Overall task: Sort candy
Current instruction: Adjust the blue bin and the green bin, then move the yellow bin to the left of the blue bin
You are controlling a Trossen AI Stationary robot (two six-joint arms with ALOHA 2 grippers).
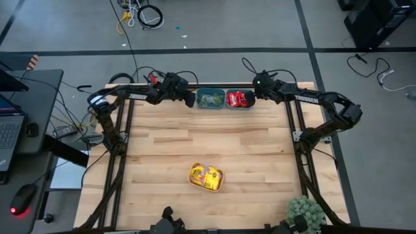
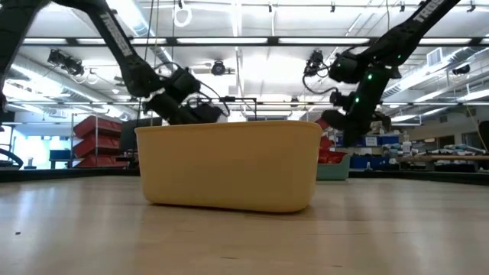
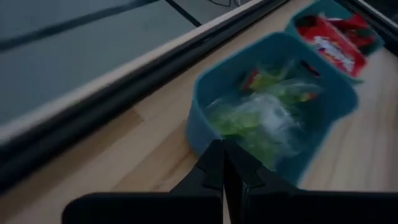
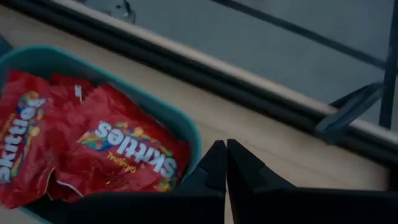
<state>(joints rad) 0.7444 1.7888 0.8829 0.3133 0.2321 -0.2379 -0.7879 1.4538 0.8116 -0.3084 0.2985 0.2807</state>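
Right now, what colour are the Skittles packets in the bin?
Red Skittles packets, clearest in the right wrist view.

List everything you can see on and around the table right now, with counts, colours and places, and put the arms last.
Teal bins: two, side by side at the table's far edge, middle.
Green candy: a pile of pale green packets, count unclear, in the left teal bin.
Red candy: several red Skittles packets in the right teal bin.
Yellow bin: one, yellow-orange, near the table's front centre.
Yellow candy: shiny yellow packets, count unclear, inside the yellow bin.
Plant: one, green, at the front right corner.
Table: one, light wood.
Laptop: one, on a desk left of the table.
Left gripper: shut, beside the left teal bin.
Right gripper: shut, beside the right teal bin.
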